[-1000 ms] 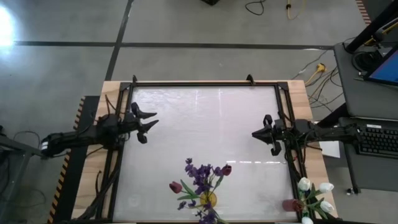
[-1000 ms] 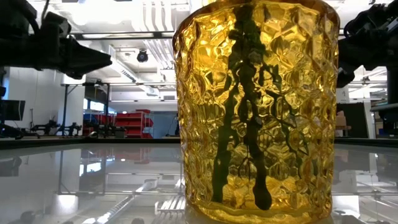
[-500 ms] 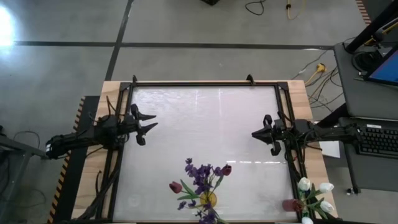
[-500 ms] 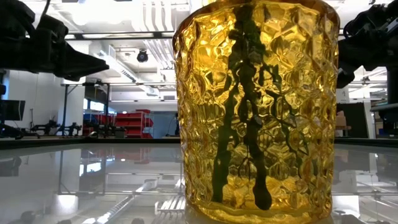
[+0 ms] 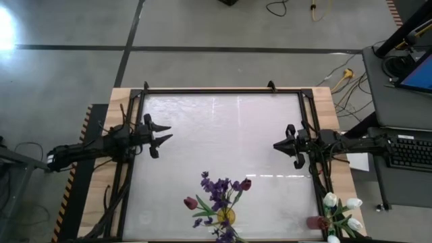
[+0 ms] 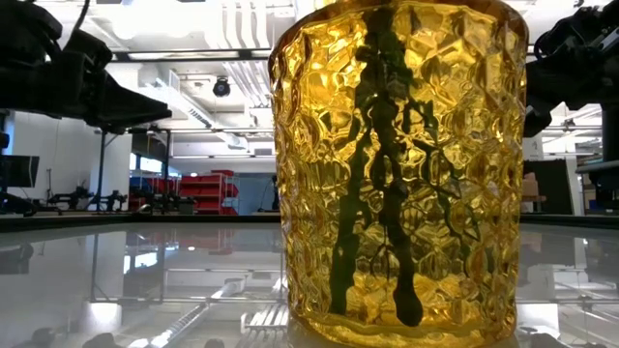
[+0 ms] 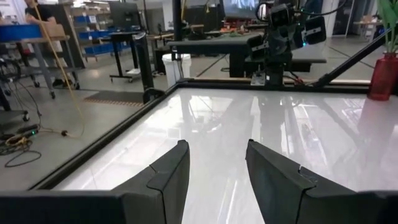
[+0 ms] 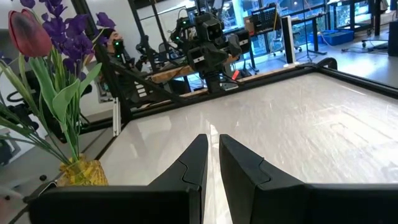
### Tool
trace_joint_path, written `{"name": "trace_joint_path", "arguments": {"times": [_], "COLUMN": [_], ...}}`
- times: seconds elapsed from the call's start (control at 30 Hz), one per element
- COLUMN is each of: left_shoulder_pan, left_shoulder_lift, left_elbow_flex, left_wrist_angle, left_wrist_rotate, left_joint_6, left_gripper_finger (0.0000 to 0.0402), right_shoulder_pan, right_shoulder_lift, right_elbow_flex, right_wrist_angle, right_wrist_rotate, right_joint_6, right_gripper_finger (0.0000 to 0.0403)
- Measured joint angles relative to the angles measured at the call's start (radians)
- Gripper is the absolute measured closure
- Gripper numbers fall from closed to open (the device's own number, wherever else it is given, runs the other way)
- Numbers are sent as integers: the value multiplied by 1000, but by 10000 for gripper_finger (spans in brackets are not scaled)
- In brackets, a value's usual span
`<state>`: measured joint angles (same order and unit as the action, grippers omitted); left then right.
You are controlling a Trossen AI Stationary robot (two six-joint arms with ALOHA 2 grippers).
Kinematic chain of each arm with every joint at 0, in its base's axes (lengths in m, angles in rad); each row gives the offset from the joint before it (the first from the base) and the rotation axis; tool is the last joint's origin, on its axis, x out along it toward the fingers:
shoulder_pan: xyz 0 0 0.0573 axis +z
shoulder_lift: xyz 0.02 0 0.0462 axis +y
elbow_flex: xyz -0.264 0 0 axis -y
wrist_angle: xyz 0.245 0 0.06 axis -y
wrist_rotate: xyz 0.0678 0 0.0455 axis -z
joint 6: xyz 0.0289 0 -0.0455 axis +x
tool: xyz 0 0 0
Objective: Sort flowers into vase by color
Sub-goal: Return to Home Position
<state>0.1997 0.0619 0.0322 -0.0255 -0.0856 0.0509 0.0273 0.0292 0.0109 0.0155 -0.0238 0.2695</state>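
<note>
Yellow glass vase [image 5: 226, 217] by the table's lower edge holds purple flowers [image 5: 217, 185] and dark red flowers [image 5: 191, 202]. White flowers [image 5: 341, 206] stand in the red vase [image 5: 316, 222] past the right corner. From low down, green stems [image 6: 382, 145] show inside the yellow glass. The left gripper [image 7: 214, 168], at the left side, is partly open and empty. The right gripper [image 8: 212, 149], at the right side, is nearly closed and empty.

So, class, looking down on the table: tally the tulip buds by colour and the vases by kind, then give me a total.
Dark red tulip buds: 2
White tulip buds: 4
Yellow textured glass vase: 1
Red vase: 1
Total: 8
The purple blossom sprigs are bunched too tightly to count and are left out.
</note>
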Motion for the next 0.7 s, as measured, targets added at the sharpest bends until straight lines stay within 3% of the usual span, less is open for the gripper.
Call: {"name": "trace_joint_path", "arguments": {"times": [0.7], "left_shoulder_pan": [0], "left_shoulder_lift": [45], "left_elbow_flex": [0], "left_wrist_angle": [7], "left_wrist_rotate": [-2], "left_joint_6": [-1], "left_gripper_finger": [256], "right_shoulder_pan": [0], "right_shoulder_lift": [0], "right_elbow_flex": [0], "right_wrist_angle": [0], "right_wrist_rotate": [0], "right_joint_6": [0], "right_gripper_finger": [369]}}
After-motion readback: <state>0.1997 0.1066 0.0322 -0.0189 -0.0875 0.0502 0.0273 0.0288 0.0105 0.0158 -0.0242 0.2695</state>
